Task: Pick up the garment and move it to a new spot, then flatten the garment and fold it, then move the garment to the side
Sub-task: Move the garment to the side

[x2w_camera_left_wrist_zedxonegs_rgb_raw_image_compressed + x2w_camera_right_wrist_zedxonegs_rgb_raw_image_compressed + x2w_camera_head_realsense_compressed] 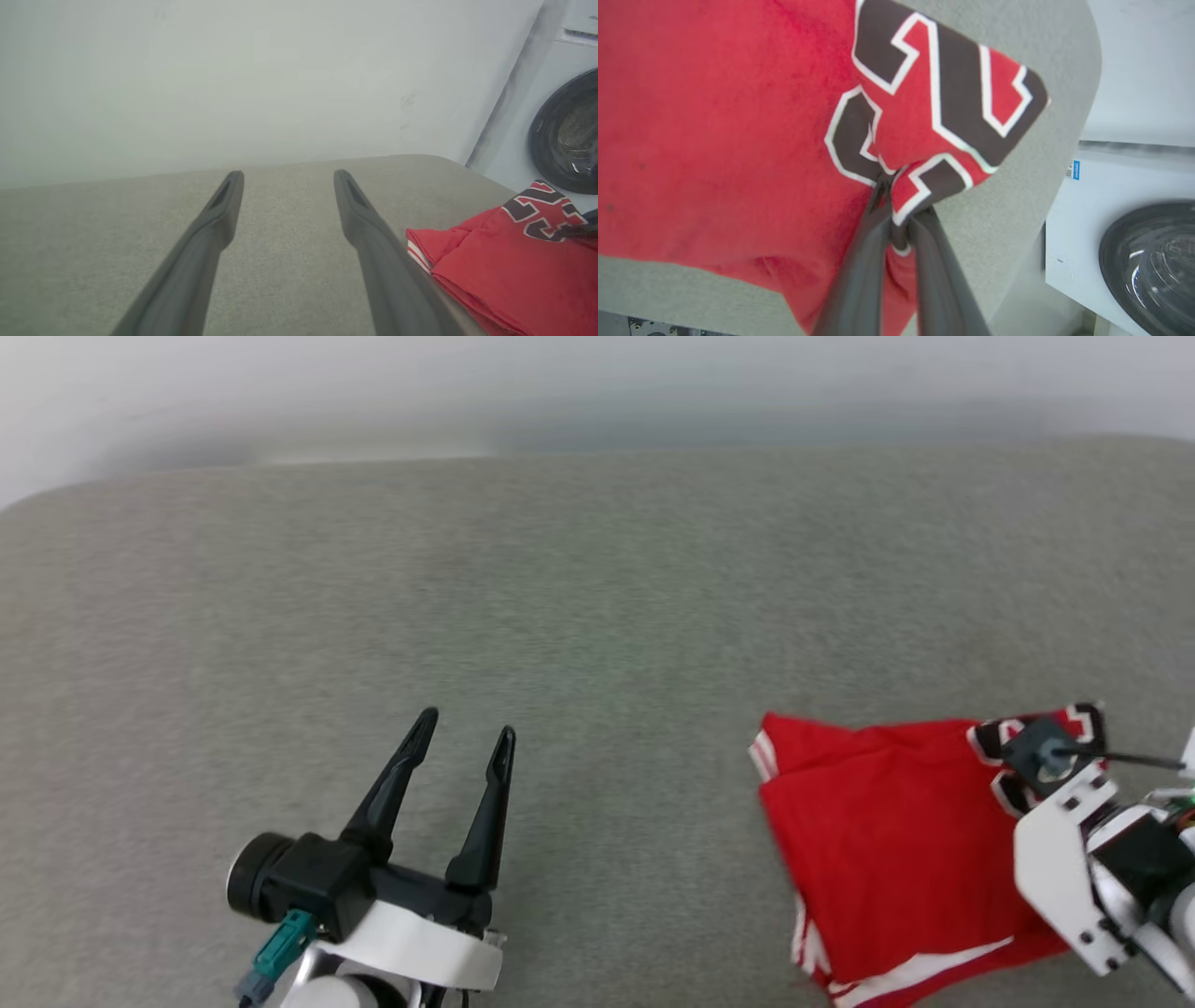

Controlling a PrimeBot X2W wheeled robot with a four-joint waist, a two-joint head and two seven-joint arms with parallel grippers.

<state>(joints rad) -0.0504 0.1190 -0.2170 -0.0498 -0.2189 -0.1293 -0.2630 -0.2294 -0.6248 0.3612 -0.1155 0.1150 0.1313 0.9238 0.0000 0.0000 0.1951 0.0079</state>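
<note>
The garment (887, 840) is a red jersey with white striped trim, lying folded at the near right of the grey table. A corner with black-and-white numbers (943, 93) is pulled up. My right gripper (896, 205) is shut on the fabric at the lower edge of those numbers. In the head view its white wrist (1074, 859) covers the fingers above the garment's right end. My left gripper (467, 726) is open with nothing between its fingers, raised over the near left of the table, well apart from the garment (504, 266). The left gripper (288, 175) points toward the far wall.
The grey padded table (597, 616) stretches wide to the left and back of the garment. A pale wall rises behind it. A white washing machine (1148, 261) with a dark round door (565, 135) stands just past the table's right edge.
</note>
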